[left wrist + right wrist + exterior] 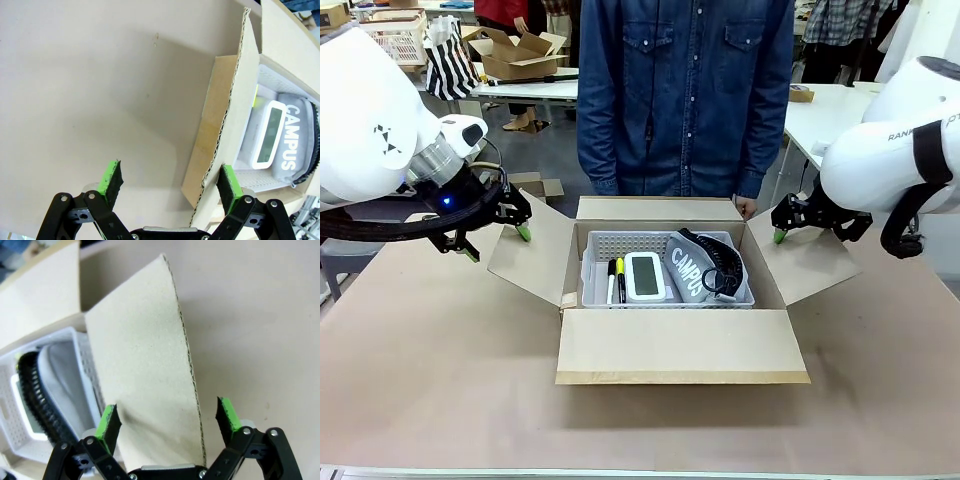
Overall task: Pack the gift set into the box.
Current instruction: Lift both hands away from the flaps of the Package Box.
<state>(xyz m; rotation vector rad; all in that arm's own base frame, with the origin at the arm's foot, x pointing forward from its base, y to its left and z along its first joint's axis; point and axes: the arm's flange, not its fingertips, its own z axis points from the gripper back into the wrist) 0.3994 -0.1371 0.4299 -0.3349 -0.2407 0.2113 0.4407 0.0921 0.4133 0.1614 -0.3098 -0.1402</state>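
Since the gift set (665, 268) already sits down inside the box (682, 345), its pale grey basket resting on the carton floor with the white screened gadget (644, 276), a grey pouch printed CAMPUS (688, 270), a black coiled piece (720, 272) and markers (616, 280) lying in it, what is left to handle looks to be the flaps. They are plain corrugated card: light, fairly stiff across the flutes but ready to bend at the crease, with a dry surface that should not slip against green pads. An edge pinch near the outer end of a flap, or a flat push from outside, would likely fold it in; too hard a squeeze could crush the flutes.

On the left, the left gripper (498, 242) hangs at the outer edge of the left flap (528, 250), fingers apart, the card edge between them in its wrist view but not clamped. On the right, the right gripper (782, 232) straddles the right flap (798, 262), also spread wide and unclosed. At the far side a person in a denim shirt (685, 95) stands just behind the carton.
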